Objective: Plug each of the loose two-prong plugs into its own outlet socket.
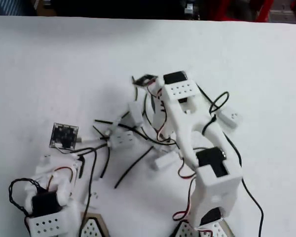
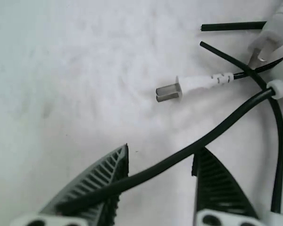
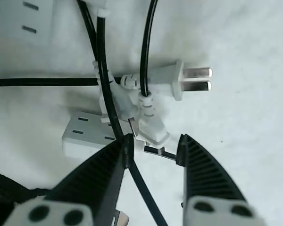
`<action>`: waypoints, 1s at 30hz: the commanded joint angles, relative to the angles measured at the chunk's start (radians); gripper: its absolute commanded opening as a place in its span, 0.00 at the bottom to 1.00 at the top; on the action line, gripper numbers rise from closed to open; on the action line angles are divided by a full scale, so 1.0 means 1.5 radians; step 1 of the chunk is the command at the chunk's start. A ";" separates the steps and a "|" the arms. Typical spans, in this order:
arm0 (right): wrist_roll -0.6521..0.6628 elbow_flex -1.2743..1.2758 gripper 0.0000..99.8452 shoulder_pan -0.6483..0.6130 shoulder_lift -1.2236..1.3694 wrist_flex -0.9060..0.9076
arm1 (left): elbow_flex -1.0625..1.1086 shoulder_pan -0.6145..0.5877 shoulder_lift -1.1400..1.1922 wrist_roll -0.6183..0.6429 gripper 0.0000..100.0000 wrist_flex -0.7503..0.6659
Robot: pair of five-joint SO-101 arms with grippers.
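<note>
My left pincer (image 2: 161,157) stood wide open over the white tabletop (image 2: 61,70), a black cable (image 2: 226,120) crossing between its jaws ungripped; a white plug (image 2: 191,84) with two flat metal prongs lay just ahead; my right pincer (image 3: 155,141) gaped too, holding nothing, above a second white plug (image 3: 166,75) lying beside a white outlet socket (image 3: 80,134).

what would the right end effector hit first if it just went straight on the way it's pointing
Most likely the white moulded plug body lying just ahead of the open right end effector, with a thin black cable beside it; the white two-prong plug lies farther on. Depth is unclear.
</note>
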 commanded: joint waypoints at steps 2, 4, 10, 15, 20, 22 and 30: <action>0.006 -0.026 0.15 -0.008 0.029 0.010 | -0.017 -0.005 -0.010 0.006 0.23 -0.001; 0.006 -0.026 0.15 -0.008 0.048 0.011 | -0.017 -0.005 -0.010 0.006 0.23 -0.001; 0.006 -0.026 0.15 -0.016 0.103 0.012 | -0.017 -0.005 -0.010 0.006 0.23 -0.001; 0.006 -0.027 0.08 -0.038 0.132 0.022 | -0.017 -0.005 -0.010 0.006 0.23 -0.001; 0.006 -0.030 0.02 -0.028 0.085 0.025 | -0.017 -0.005 -0.010 0.006 0.23 -0.001; 0.006 -0.030 0.02 -0.011 0.044 0.025 | -0.017 -0.005 -0.010 0.005 0.23 -0.001; 0.057 -0.031 0.02 0.084 -0.123 0.019 | -0.017 -0.005 -0.010 0.005 0.23 -0.001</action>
